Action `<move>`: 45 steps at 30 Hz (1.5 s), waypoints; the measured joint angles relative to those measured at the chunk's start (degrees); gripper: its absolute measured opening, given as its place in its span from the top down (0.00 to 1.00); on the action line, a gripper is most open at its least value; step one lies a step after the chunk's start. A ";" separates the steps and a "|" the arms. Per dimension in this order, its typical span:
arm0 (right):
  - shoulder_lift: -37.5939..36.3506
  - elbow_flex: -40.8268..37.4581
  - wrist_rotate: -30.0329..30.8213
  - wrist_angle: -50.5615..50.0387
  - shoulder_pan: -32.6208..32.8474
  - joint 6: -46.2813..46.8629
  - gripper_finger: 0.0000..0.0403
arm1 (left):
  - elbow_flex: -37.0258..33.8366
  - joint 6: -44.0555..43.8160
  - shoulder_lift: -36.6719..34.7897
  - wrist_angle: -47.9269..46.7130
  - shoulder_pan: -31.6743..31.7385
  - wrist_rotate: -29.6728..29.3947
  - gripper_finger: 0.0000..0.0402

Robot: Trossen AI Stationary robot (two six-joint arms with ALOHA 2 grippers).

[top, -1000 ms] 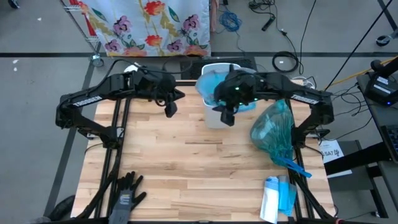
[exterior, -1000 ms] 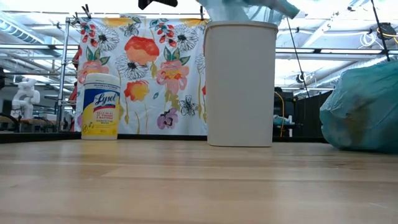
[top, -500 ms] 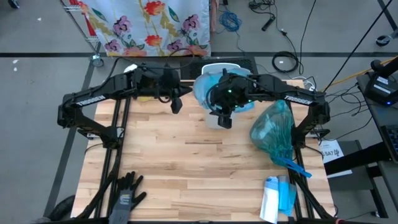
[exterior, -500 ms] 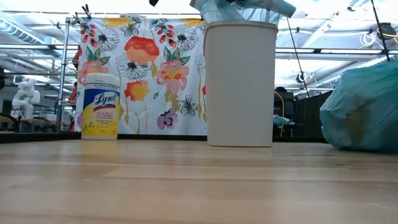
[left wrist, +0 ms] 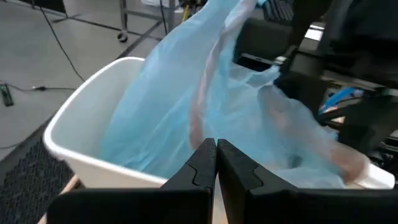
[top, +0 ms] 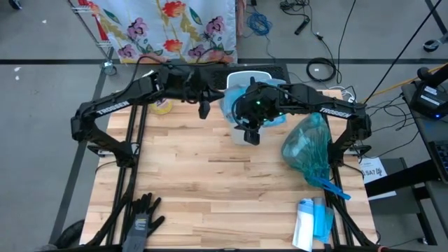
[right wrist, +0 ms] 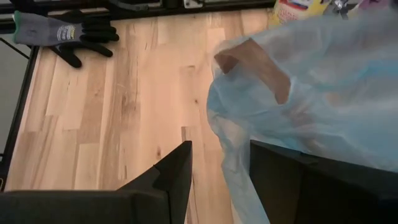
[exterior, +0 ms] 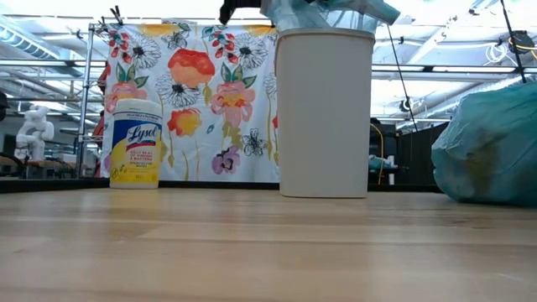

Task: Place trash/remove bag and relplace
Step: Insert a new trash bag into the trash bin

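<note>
**Now seating the fresh liner in the bin**

Right now my right gripper hangs over the near rim of the white bin, which stands upright at the table's far edge, about midway along it. In my right wrist view its fingers stand apart with a fold of the light blue liner running down between them; I cannot tell whether they truly pinch it. My left gripper sits just beside the bin's left rim, at the height of the bin's mouth, and my left wrist view shows its fingertips pressed together on nothing, pointed at the liner.

To do this step well, I judge that I should keep the film slack, not taut, and work the hem outward over the rim one side at a time. My left gripper needs to part its fingers and take the loose edge on its own side, so the two grips spread the mouth. Pulling hard from one side could tip the light bin or drag the liner out.

The liner is bunched, its long axis roughly vertical, rising out of the bin's mouth in a peak above the rim, the rest hanging down inside. The bin's own long axis is vertical, mouth up.

The filled teal bag, holding the trash, lies on the table toward the right edge, well apart from the bin.
</note>
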 joint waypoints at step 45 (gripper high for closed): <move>-6.31 0.00 8.07 -6.56 0.48 12.39 0.65 | 0.03 -5.93 2.07 -7.07 5.89 -3.75 1.00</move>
